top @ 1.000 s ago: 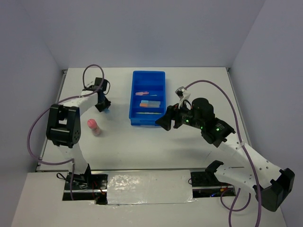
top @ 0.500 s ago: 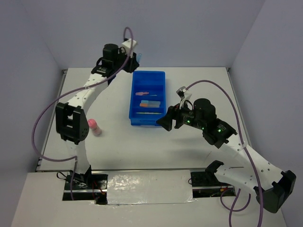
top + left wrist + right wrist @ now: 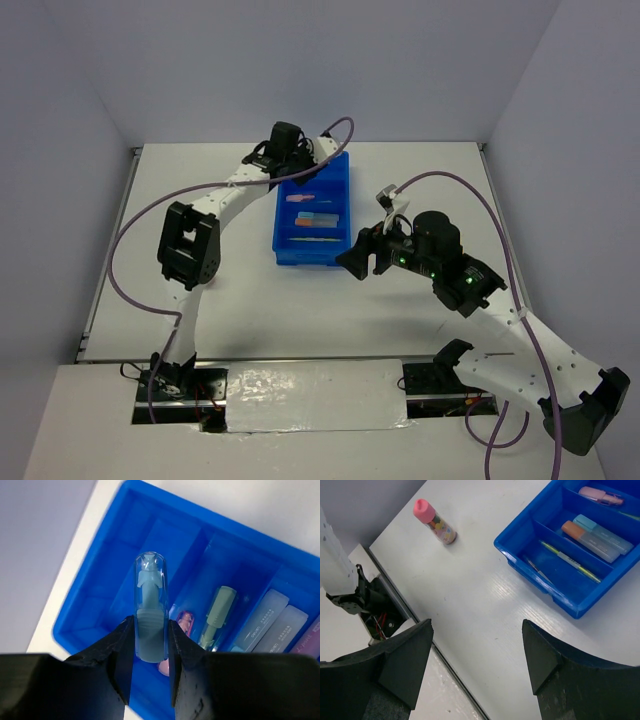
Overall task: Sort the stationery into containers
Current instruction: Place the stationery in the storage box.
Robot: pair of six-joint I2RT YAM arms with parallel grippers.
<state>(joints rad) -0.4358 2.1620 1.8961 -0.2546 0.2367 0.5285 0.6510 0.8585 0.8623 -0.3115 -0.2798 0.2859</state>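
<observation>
- Left gripper point(image 3: 150, 630) clamped on a short pale-blue marker point(image 3: 150, 592): translucent body, clear rounded cap, upright between the fingers, above the far end of the blue tray point(image 3: 281, 215).
- Tray contents, nearest compartment: yellow stick point(image 3: 570, 560) and grey stick point(image 3: 536, 569). Next: orange-grey marker point(image 3: 587, 542) beside a blue marker point(image 3: 602, 532). Farther: pink piece point(image 3: 599, 495).
- Pink-capped bottle stands on the tabletop point(image 3: 485, 600), left of the tray, well apart.
- Right gripper point(image 3: 476, 630): fingers apart, empty, by the tray's near right corner.
</observation>
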